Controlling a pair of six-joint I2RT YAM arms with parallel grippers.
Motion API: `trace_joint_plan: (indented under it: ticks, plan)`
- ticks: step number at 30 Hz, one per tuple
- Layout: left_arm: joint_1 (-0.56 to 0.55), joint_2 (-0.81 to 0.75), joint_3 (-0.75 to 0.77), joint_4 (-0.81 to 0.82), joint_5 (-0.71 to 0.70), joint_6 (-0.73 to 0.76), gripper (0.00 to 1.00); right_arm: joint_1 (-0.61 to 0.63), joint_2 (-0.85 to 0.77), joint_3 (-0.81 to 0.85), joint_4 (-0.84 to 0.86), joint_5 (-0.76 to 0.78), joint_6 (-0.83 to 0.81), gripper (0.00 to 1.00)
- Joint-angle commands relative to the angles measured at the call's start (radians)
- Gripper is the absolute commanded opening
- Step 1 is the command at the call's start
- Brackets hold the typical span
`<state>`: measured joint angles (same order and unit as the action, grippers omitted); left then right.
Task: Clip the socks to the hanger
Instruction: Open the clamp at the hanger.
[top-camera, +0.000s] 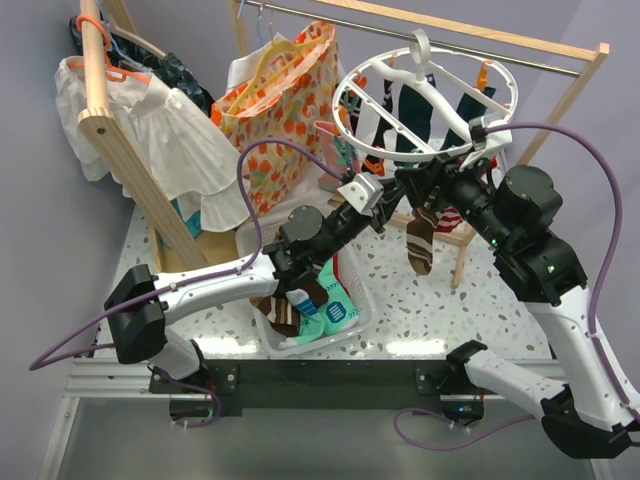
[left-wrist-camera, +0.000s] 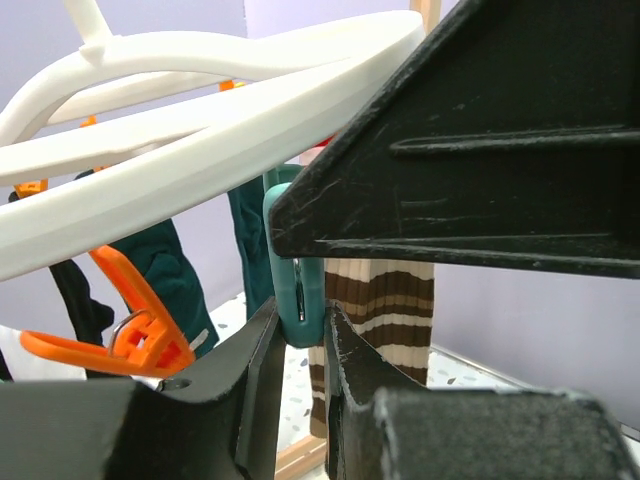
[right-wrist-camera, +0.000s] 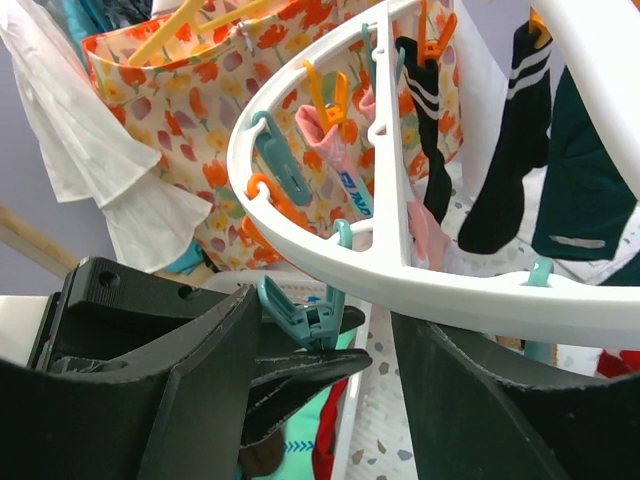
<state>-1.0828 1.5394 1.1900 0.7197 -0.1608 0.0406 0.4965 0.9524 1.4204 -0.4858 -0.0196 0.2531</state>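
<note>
Left wrist view: my left claw is pinched almost closed on the lower end of a teal clip that dangles from the white hanger. Just behind the clip hangs a brown sock with cream stripes; I cannot tell what grips its top. My right claw is spread wide, holding nothing, and straddles the same clip under the rim. More socks lie in the basket on the worktop.
</note>
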Motion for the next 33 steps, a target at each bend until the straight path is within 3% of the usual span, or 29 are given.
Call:
trace_joint_plan:
  ticks: [1, 10, 15, 20, 21, 23, 25, 33]
  plan:
    - [-0.012, -0.015, 0.042, 0.003, 0.056, -0.016, 0.01, -0.003, 0.026, 0.006, 0.142, -0.014, 0.025, 0.58]
    - [-0.012, -0.015, 0.045, -0.019, 0.072, -0.018, 0.01, -0.004, 0.052, 0.003, 0.168, -0.029, 0.032, 0.52]
    - [-0.012, -0.015, 0.039, -0.028, 0.076, -0.021, 0.01, -0.003, 0.042, -0.011, 0.176, -0.037, 0.025, 0.38]
    - [-0.012, -0.024, 0.022, -0.028, 0.063, -0.030, 0.09, -0.004, 0.026, -0.034, 0.179, -0.033, 0.018, 0.21]
    - [-0.012, -0.030, 0.017, -0.028, 0.060, -0.033, 0.14, -0.004, 0.023, -0.038, 0.179, -0.029, 0.017, 0.15]
    - [-0.012, -0.038, 0.010, -0.025, 0.049, -0.033, 0.21, -0.003, 0.016, -0.051, 0.179, -0.029, 0.015, 0.12]
    - [-0.012, -0.053, -0.006, -0.026, 0.043, -0.033, 0.34, -0.004, 0.013, -0.058, 0.181, -0.029, 0.015, 0.09]
    - [-0.011, -0.186, -0.136, -0.155, -0.077, -0.182, 0.68, -0.004, -0.006, -0.075, 0.170, -0.017, -0.003, 0.10]
